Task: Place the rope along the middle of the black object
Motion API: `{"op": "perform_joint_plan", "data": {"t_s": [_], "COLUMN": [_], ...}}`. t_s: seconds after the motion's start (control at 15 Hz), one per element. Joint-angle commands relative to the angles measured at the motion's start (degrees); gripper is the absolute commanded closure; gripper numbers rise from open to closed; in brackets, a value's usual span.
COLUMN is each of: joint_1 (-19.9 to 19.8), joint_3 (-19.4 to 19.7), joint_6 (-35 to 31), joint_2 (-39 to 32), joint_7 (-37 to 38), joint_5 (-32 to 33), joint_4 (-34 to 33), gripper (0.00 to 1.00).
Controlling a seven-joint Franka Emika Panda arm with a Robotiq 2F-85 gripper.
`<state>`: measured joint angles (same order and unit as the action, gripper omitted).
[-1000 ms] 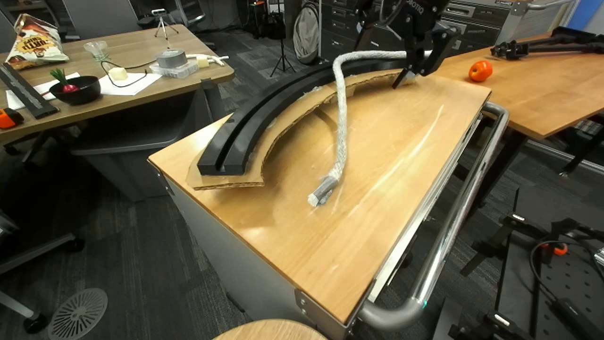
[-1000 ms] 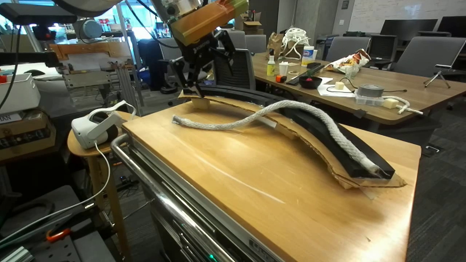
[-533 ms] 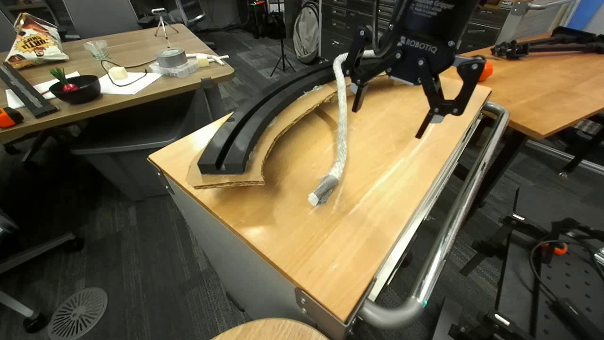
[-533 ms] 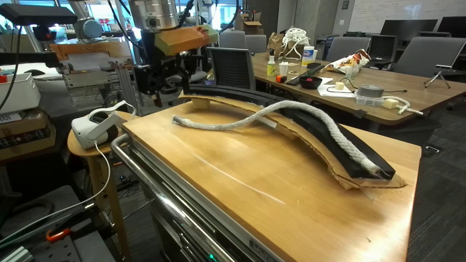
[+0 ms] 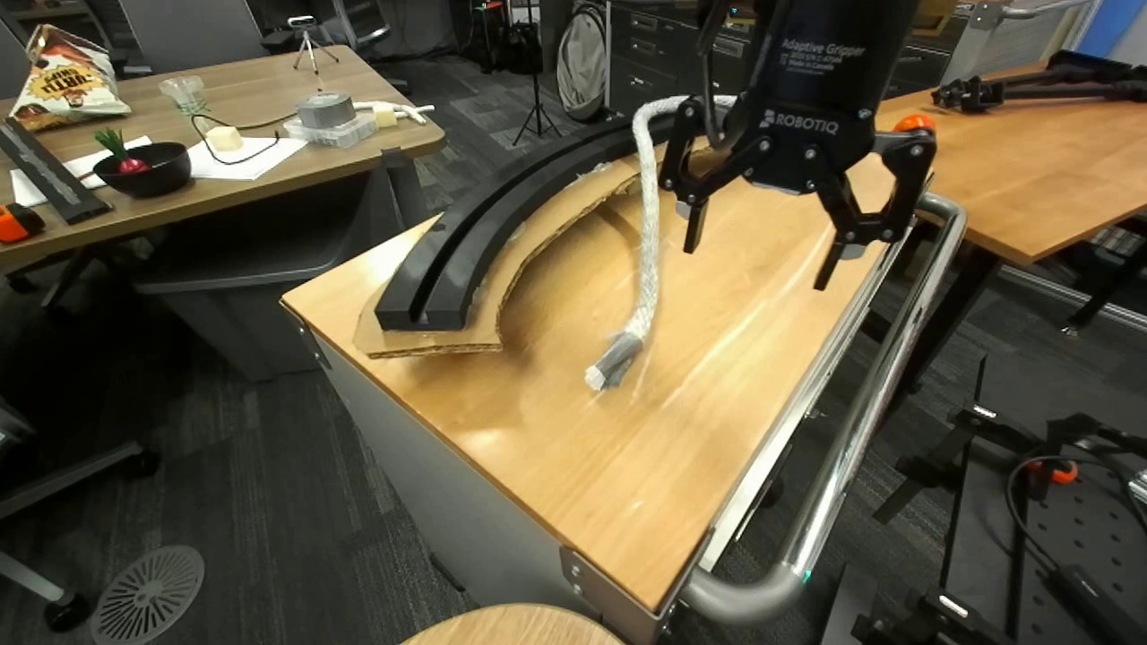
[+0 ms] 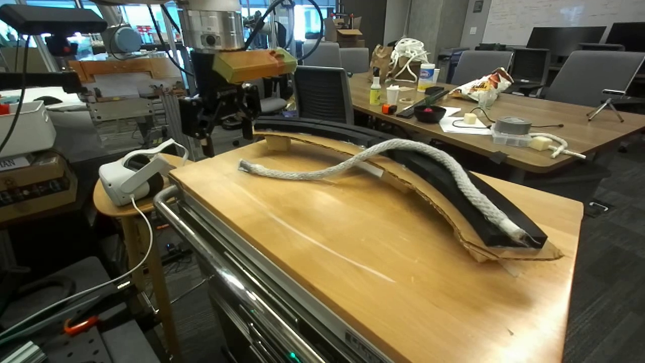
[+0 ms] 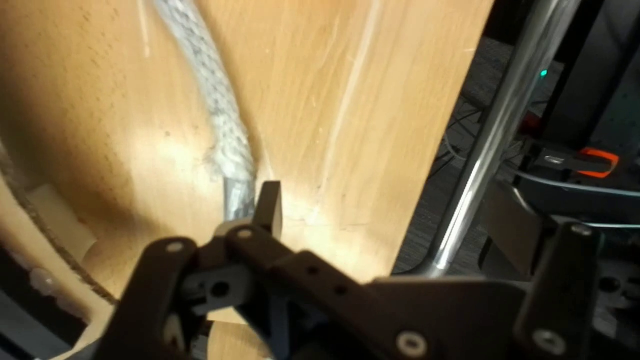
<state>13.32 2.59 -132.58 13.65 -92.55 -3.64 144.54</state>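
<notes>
The light-grey rope (image 5: pixel 649 233) shows in both exterior views. One stretch lies on the near end of the black object (image 6: pixel 526 229), the black arc strip. From there the rope (image 6: pixel 463 184) bends off across the cardboard, and its taped end (image 6: pixel 245 166) rests on the cart top. My gripper (image 5: pixel 760 255) points down, open and empty, above the cart top near the rail side, apart from the rope. In the wrist view the gripper (image 7: pixel 390 210) has its fingers wide apart. The taped rope end (image 7: pixel 239 194) shows beside one finger, partly hidden. The black object (image 7: pixel 30 310) shows at lower left.
Cardboard (image 5: pixel 533 260) raised on blocks lies under the arc. A chrome rail (image 5: pixel 847 475) runs along the cart's edge. A stool with a white headset (image 6: pixel 132 176) stands beside the cart. An orange-red fruit (image 5: pixel 916 123) sits on a neighbouring table.
My gripper has swung from the arc's far end, where it was tilted, toward the rail side and now hangs straight down, open. The rope and the black object have not moved.
</notes>
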Motion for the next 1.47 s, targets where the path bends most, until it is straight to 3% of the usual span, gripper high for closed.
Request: {"op": "perform_joint_plan", "data": {"t_s": [0.0,0.33,0.47,0.6,0.8,0.87,0.93,1.0,1.07,1.13,1.27,1.4], "joint_1": [-1.4,-1.6,-2.0,-2.3,-3.0,-3.3,-3.6,-3.8,-4.0,-4.2,-4.6,-5.1], "joint_3": [-2.1,-2.8,-3.5,-4.2,-5.4,-5.7,-6.1,-6.3,-6.6,-6.9,-7.5,-8.1], "joint_6": [-8.6,-9.8,-12.5,-15.9,-19.8,-20.8,-21.2,-22.0,-22.6,-22.9,-23.5,-22.9], "joint_2": [-3.5,-8.5,-9.9,-11.2,-13.5,-14.4,-15.2,-16.0,-16.7,-17.3,-18.3,-19.0], "joint_7": [2.6,2.1,2.8,3.5,5.4,6.2,6.8,7.7,8.2,8.8,9.7,9.3], "joint_5": [-1.3,-3.8,-4.0,-3.6,-1.7,-0.8,0.1,1.2,1.6,2.2,3.0,2.3], "joint_4": [-0.8,-2.1,-2.3,-2.5,-3.4,-3.7,-4.1,-4.5,-4.9,-5.2,-5.8,-6.3], "gripper": [0.0,0.0,0.27,0.44,0.66,0.58,0.73,0.81,0.62,0.66,0.6,0.86]}}
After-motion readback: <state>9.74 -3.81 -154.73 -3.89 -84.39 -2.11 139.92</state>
